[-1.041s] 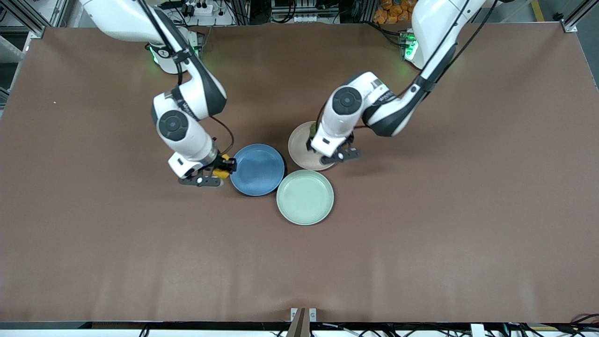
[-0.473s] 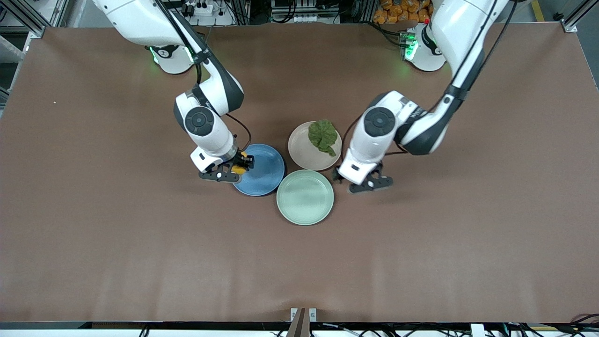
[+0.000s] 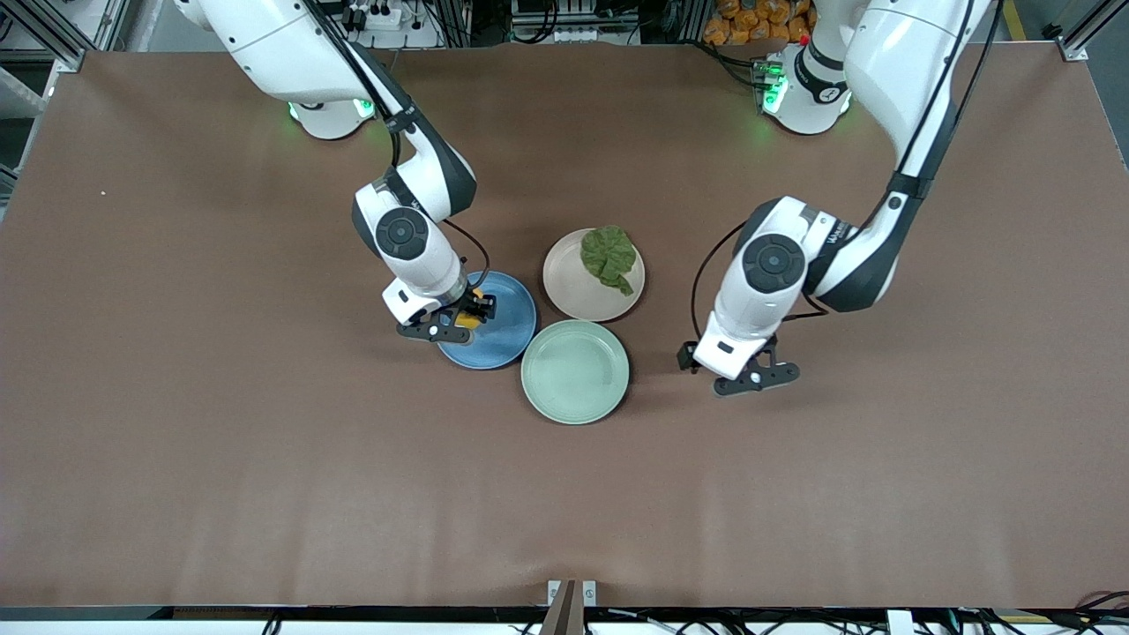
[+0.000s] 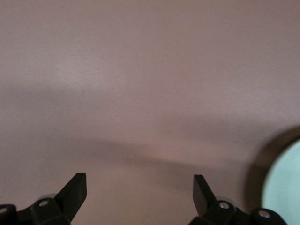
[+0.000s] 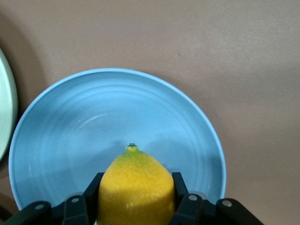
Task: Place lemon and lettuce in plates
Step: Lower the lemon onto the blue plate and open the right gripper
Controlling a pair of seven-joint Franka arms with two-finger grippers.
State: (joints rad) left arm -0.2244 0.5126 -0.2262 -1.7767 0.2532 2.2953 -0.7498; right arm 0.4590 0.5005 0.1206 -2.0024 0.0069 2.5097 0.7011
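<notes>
Right claw (image 3: 460, 319) was clamped on the lemon (image 5: 136, 190), hanging over the blue plate (image 3: 504, 339) at the rim nearest the right arm's end of the tabletop (image 3: 220, 423). Wrist view showed the lemon's tip pointing across the plate's middle, fingers (image 5: 183, 197) pressed to both flanks. Lemon not set down yet, so that was the step in hand: the lemon drop.

Lettuce (image 3: 609, 256) lay on the beige plate (image 3: 569, 295), well apart from both claws; that half looked done.

Left claw (image 3: 745, 369) was spread wide and empty, over bare tabletop beside the mint plate (image 3: 575, 392), toward the left arm's end. Its wrist view showed only tabletop and a sliver of that plate's rim. Left arm was pulling away from the plates.

Next move, my read: carry the lemon a bit further over the plate's centre, lower until it nearly touches, then release. It's oval and could roll, so a low release away from the rim was the safe call.
</notes>
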